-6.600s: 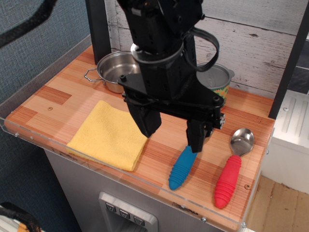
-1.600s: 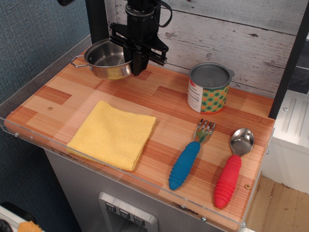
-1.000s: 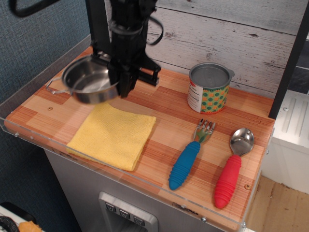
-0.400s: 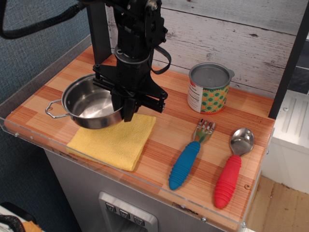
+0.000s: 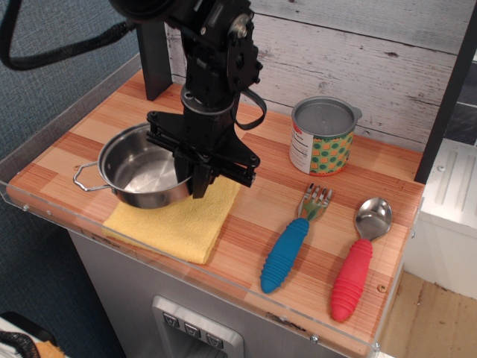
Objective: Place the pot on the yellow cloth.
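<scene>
The shiny steel pot [image 5: 141, 168] with thin wire loop handles is over the left part of the yellow cloth [image 5: 182, 224], low on it or just above; I cannot tell if it touches. My black gripper [image 5: 195, 175] comes down from above and is shut on the pot's right rim. The cloth lies near the table's front edge, and its far left part is hidden under the pot.
A tin can [image 5: 323, 136] with a grey lid and green-orange label stands at the back right. A blue-handled fork [image 5: 289, 247] and a red-handled spoon [image 5: 356, 261] lie at the front right. A clear rim [image 5: 59, 216] edges the wooden table. A wooden plank wall stands behind.
The gripper carried the pot from the back left corner forward and down over the yellow cloth. In the last half second it lowered slightly.
</scene>
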Controlling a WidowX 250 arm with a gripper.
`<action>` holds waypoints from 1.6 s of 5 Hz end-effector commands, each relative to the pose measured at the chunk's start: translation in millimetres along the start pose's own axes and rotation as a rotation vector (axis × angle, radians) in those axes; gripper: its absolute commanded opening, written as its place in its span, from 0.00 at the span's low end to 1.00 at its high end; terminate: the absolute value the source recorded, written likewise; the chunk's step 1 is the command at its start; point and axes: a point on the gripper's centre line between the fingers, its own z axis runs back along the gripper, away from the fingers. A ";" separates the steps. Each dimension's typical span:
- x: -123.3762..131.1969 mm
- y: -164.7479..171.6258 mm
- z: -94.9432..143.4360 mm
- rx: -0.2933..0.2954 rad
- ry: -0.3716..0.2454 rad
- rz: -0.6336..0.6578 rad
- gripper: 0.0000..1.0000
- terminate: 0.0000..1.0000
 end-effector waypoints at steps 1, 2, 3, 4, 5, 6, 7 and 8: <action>4.4 -7.6 -5.1 -0.021 -0.036 -0.027 0.00 0.00; 3.9 -14.6 -11.3 -0.024 -0.017 -0.051 0.00 0.00; 0.6 -11.9 -13.7 -0.024 -0.014 -0.036 0.00 0.00; 0.7 -12.0 -14.5 -0.070 -0.003 -0.053 1.00 0.00; -0.8 -7.0 -7.8 -0.137 -0.028 -0.035 1.00 0.00; -4.1 -1.6 -3.1 -0.228 -0.034 -0.017 1.00 0.00; -1.6 3.4 7.4 -0.258 -0.057 -0.014 1.00 0.00; 4.7 9.4 24.2 -0.245 -0.101 -0.012 1.00 0.00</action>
